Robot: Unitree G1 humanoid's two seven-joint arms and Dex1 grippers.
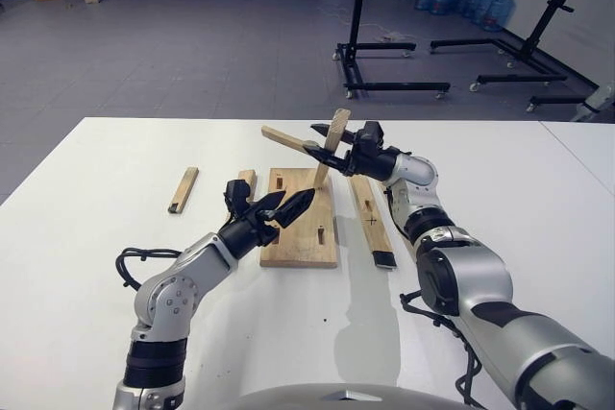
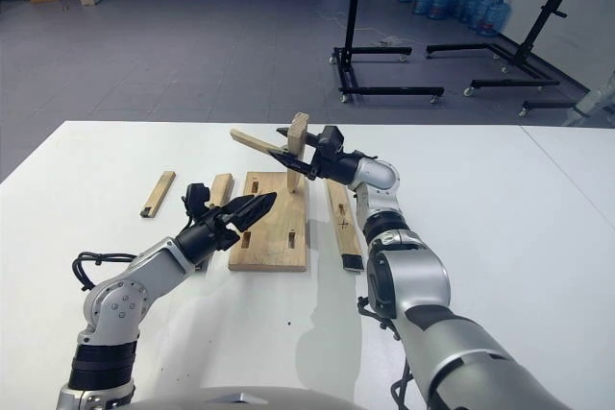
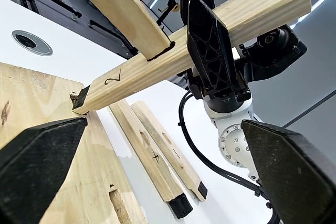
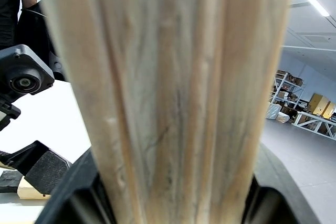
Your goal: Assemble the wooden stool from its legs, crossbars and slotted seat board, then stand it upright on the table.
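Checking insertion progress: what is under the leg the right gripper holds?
The seat board: the leg has its lower end against its far part. Whether it enters a slot is covered.

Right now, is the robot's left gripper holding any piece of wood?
No, the left gripper hangs open and empty over the flat slotted wooden seat board.

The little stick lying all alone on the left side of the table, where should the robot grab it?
Probably at its middle, pinching the two long sides, coming straight down. The little stick lies flat on the table with bare space on both sides, and it is narrow. The open left gripper is nearer; the right gripper is shut on a leg.
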